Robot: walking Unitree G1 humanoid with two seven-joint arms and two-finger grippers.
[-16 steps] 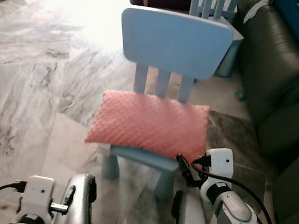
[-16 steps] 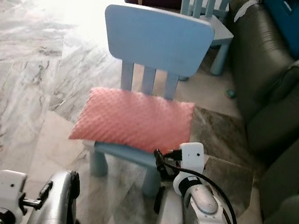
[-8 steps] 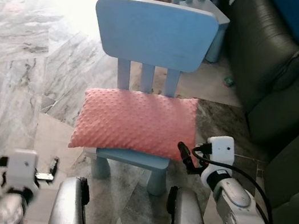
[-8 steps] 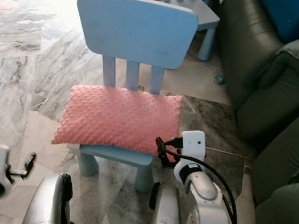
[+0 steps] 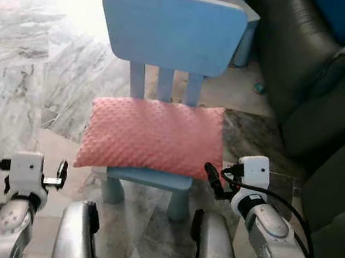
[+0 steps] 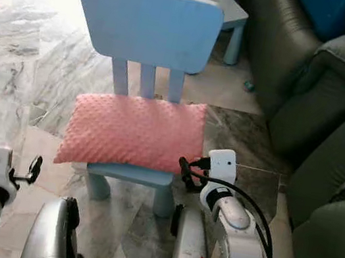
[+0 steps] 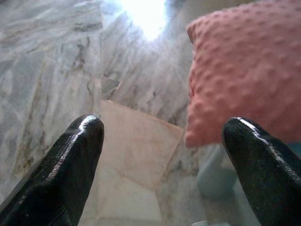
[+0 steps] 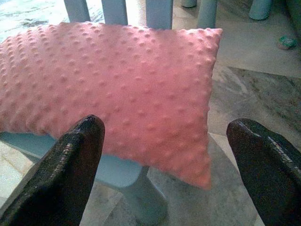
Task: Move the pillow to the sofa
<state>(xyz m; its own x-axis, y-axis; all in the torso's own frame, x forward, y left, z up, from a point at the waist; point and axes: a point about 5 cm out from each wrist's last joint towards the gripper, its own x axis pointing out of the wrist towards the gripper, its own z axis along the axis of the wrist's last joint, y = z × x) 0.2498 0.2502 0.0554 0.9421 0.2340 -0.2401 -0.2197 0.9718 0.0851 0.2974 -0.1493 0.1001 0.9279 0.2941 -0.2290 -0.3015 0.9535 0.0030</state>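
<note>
1. The pink pillow [image 5: 155, 134] lies flat on the seat of a small blue chair [image 5: 171, 32], directly ahead of the robot. Its long axis runs from the robot's left to its right, and both ends overhang the seat edges.

2. The dark sofa [image 5: 329, 76] stands to the robot's right, well apart from the chair, so the pillow has to travel rightward once it is lifted.

3. The right gripper [image 5: 212, 176] sits just beside the pillow's near right corner, slightly above the seat edge. Its jaws stand wide apart; in the right wrist view the two fingers [image 8: 70, 165] frame the pillow's near edge and right corner, with nothing held between them.

4. The left gripper [image 5: 61, 175] is lower and off to the left of the pillow's near left corner, apart from it. Its jaws are also spread and hold nothing; the left wrist view shows the pillow's left end ahead and toward one finger [image 7: 256, 160], with bare marble floor [image 7: 56, 70] in the gap.

5. The right arm is clearly the nearer one, and it is on the sofa side. My judgement: a short reach forward and up would bring the right jaws across the pillow's short right end, while the left gripper would need to rise and move inward to take the other end.
</note>
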